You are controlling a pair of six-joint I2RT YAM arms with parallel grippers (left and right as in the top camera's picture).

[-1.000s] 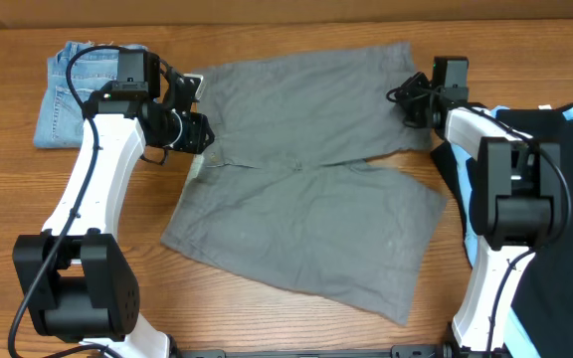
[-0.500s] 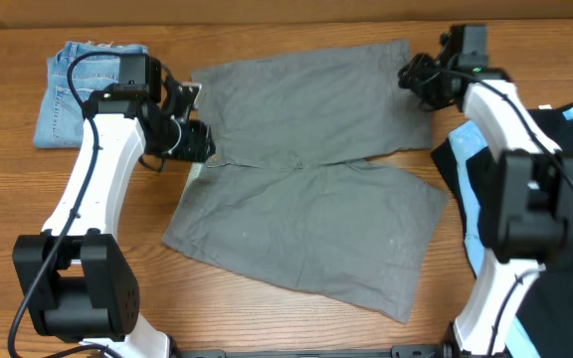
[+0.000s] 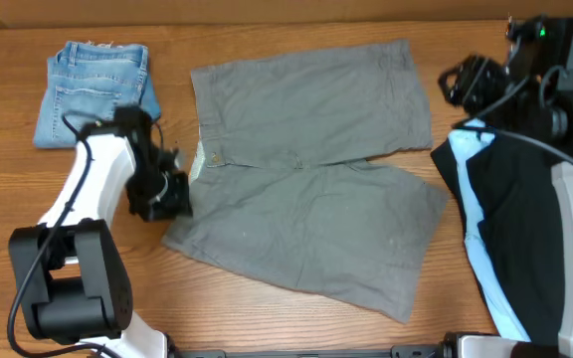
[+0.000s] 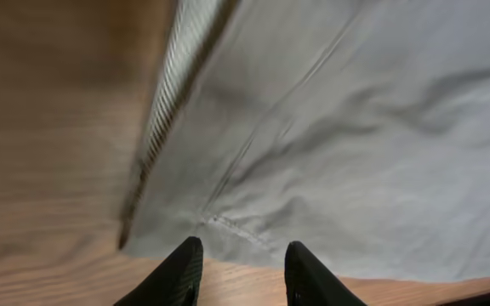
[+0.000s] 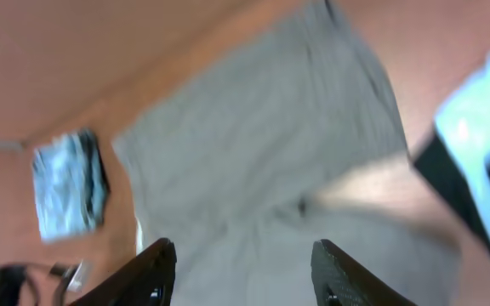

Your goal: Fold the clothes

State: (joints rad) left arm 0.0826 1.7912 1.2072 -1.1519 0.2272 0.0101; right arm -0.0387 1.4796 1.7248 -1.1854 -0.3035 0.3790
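The grey shorts lie spread flat in the middle of the table, one leg angled toward the back and the other toward the front. My left gripper sits low at the left edge of the front leg. In the left wrist view it is open, with bare wood between its fingertips and the grey cloth just ahead. My right gripper hangs raised beyond the back leg's right corner. In the right wrist view it is open wide and empty, high above the shorts.
Small blue denim shorts lie folded at the back left, also seen in the right wrist view. A black garment with light-blue fabric covers the right side of the table, under the right arm.
My left gripper has moved from the waistband toward the front, down to the front leg's edge. My right gripper has opened, let go of the back leg's corner, and risen to the right.
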